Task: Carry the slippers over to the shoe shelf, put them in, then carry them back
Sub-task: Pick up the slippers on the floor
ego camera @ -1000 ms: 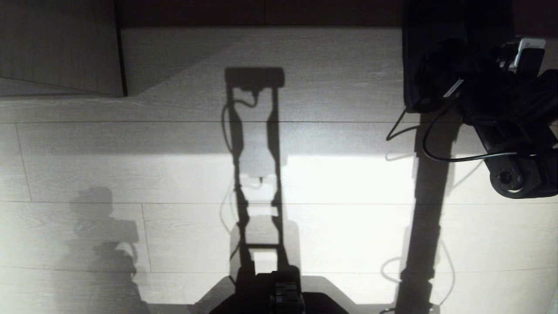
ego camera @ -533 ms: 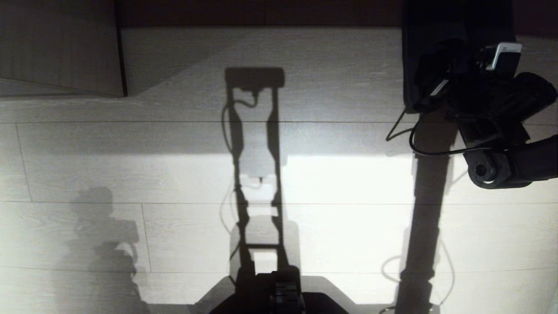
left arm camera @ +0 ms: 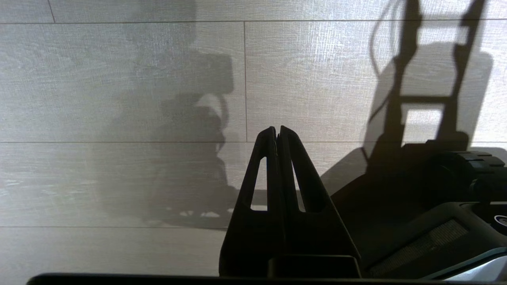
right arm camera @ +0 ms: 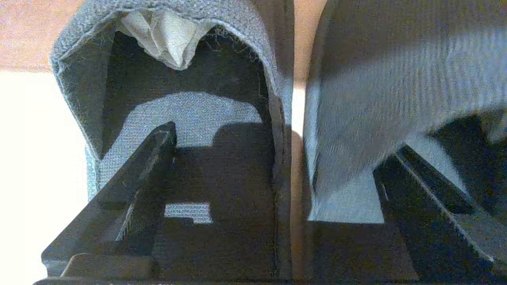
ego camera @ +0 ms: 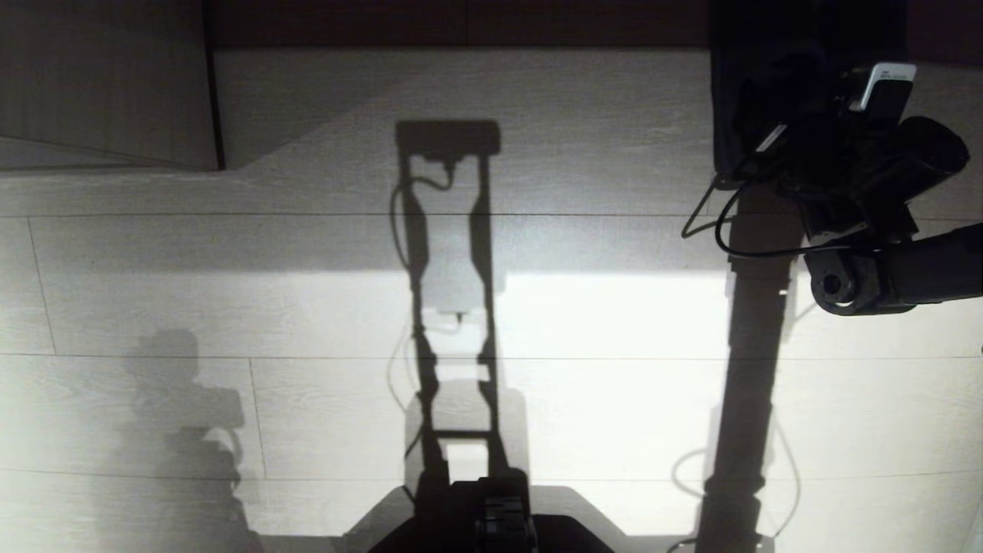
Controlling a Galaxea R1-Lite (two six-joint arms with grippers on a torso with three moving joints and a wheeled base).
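The pair of grey-blue fabric slippers with paler rims (right arm camera: 222,114) is seen standing side by side in the right wrist view, their openings turned toward the camera, a narrow gap kept between them; crumpled pale paper stuffing (right arm camera: 168,33) is seen inside one toe; the right gripper (right arm camera: 273,166) is spread wide, one black finger (right arm camera: 138,174) reaching into one slipper and the other finger lying in the neighbouring one; whether the pair is gripped cannot be told. In the head view the slippers show only as a dark mass (ego camera: 756,100) at the upper right, on the pale wood-grain plank floor (ego camera: 307,322). The left gripper (left arm camera: 277,132) is held closed on nothing above that floor.
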